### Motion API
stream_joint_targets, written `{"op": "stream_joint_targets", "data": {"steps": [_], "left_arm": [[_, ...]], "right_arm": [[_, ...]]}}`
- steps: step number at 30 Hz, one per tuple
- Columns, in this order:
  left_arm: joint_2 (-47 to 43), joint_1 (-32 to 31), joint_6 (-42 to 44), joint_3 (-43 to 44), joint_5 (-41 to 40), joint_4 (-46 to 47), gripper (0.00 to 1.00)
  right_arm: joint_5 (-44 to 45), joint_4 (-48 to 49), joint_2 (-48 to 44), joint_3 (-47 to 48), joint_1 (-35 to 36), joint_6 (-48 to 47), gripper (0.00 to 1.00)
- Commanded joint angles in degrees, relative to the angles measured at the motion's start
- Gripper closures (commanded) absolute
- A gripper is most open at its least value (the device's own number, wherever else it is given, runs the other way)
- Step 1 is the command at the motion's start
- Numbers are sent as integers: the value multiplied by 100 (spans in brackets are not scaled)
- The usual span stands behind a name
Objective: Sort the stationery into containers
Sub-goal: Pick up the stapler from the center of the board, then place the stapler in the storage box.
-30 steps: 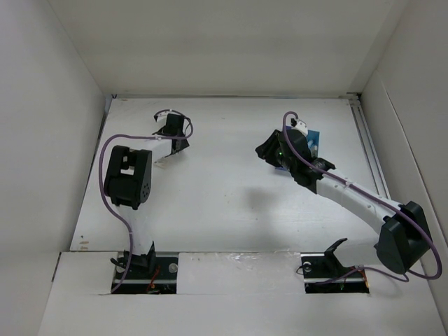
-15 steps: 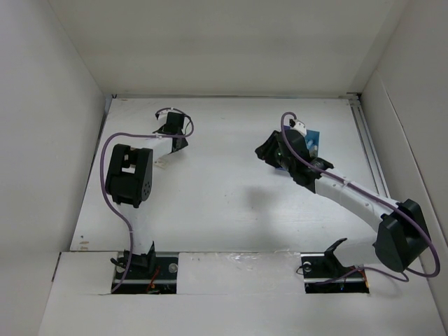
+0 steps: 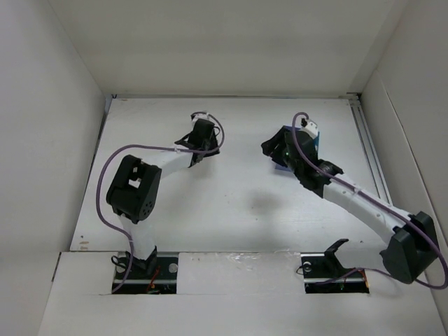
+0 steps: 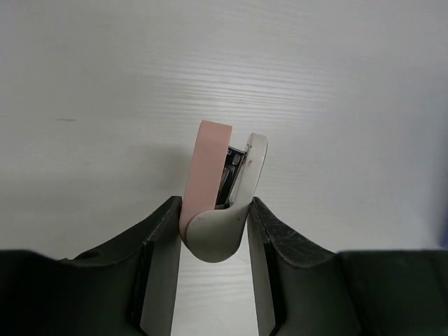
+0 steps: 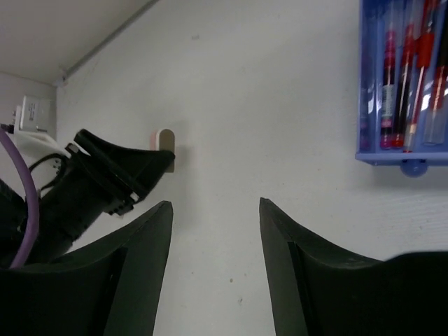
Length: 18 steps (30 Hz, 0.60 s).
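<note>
The blue tray (image 5: pixel 402 157) holds red pens (image 5: pixel 388 70), the left fingers (image 4: pixel 161 231) pinch a pink-and-white piece (image 4: pixel 224 182) not yet sorted, the right fingers (image 5: pixel 140 252) gape empty.

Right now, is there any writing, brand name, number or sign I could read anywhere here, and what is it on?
No text can be read in any view.
The pens in the blue tray may carry print, but it is too blurred to tell.
The pink and cream piece in the left gripper shows no marking.
</note>
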Motion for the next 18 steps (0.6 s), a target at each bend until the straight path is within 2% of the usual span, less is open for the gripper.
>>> {"op": "stream_joint_targets", "data": {"steps": [1,7,12,15,18], "left_arm": [[-656,-468,-14,58,424,624,100],[-500,-1426,-67,690,792,1080,100],[28,-1639,-268,1314,1442,1371,100],[397,-1761,-549,1587,2119,1827,100],[766,-1971,-603,1981,2332,2022,100]], "right_arm": [[657,73,-728,-93,-154,170,41],[1151,-95,-2160,-383,-365,416,26],[1529,-147,-3345,-752,-480,600,23],[1529,-78,-3734,-928,-532,653,21],[1460,-8,-3954,-1060,-603,654,20]]}}
